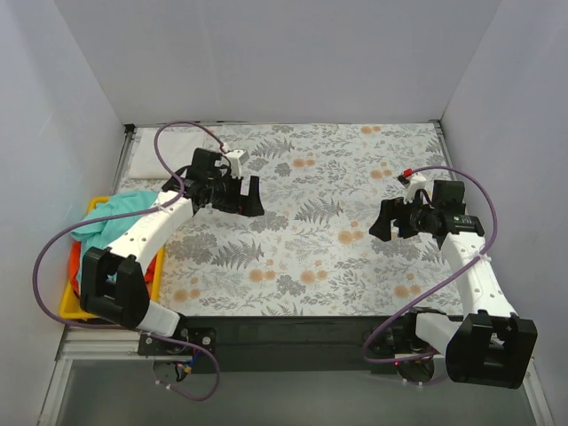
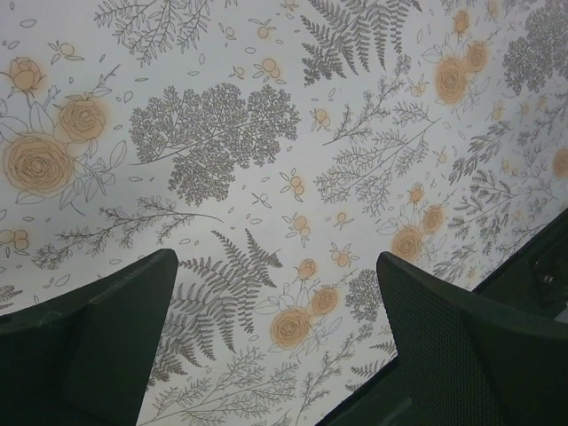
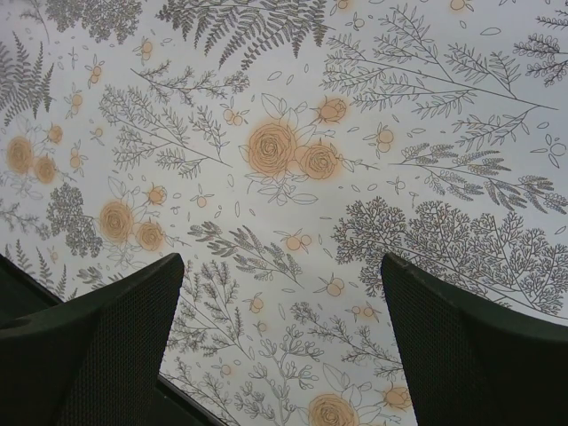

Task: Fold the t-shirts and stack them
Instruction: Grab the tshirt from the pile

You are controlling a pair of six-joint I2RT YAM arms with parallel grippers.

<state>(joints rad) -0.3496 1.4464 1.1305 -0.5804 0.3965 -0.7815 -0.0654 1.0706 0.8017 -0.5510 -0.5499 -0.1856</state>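
Teal-green t-shirt is bunched up on top of the pile in the yellow tray at the left edge of the surface, partly under my left arm. An orange-red t-shirt pokes out underneath it at the tray's near side, and a strip of the same colour shows at the tray's left wall. Both are crumpled, not folded. I can't make out a pink one from the top camera. There's a flat white piece at the far left corner, just beyond the tray. It looks like folded cloth, but I can't tell if it's a shirt. The left fingers are spread wide with nothing between them, hanging over the grey floral tablecloth just right of the tray. The left wrist view shows only fern and orange rose print between the two dark pads, no contact with the cloth visible. The right fingers are likewise spread and empty, over the right half of the surface and well apart from the tray and the shirts. The right wrist view shows the same bare print between the pads. No shirt is on the tablecloth between the arms. Purple cables loop off both arms, and neither lies on the shirts.
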